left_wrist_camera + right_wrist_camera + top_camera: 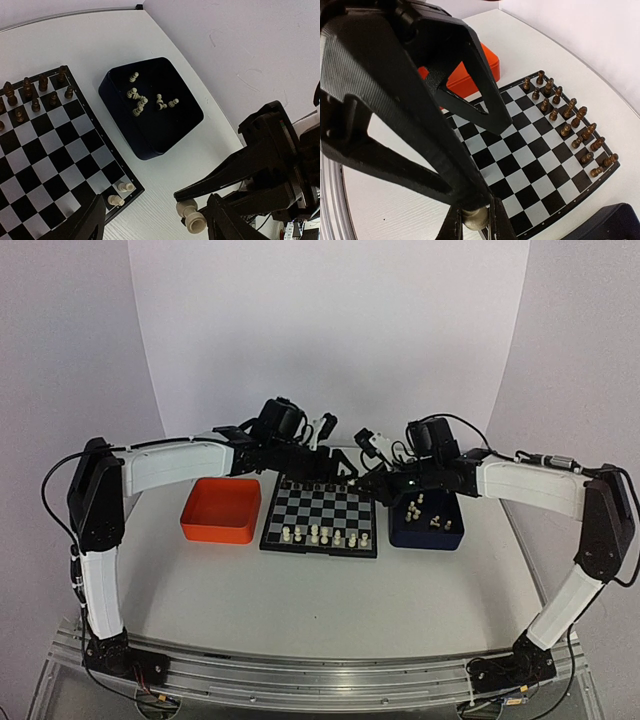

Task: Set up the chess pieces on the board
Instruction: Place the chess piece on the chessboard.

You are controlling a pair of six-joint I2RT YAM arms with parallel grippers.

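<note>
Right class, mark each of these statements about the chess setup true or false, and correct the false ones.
1. The dark blue square tray holds loose cream-white plastic chess pieces. True.
2. The right gripper is open and empty. False: it is shut on a cream-white piece.
3. In the top view, the orange square tray lies left of the black-and-grey chessboard. True.
4. The small dark chess pieces lie in the orange tray. False: they stand along the board's far rows.
5. The left gripper is shut. False: its jaws stand apart.
</note>
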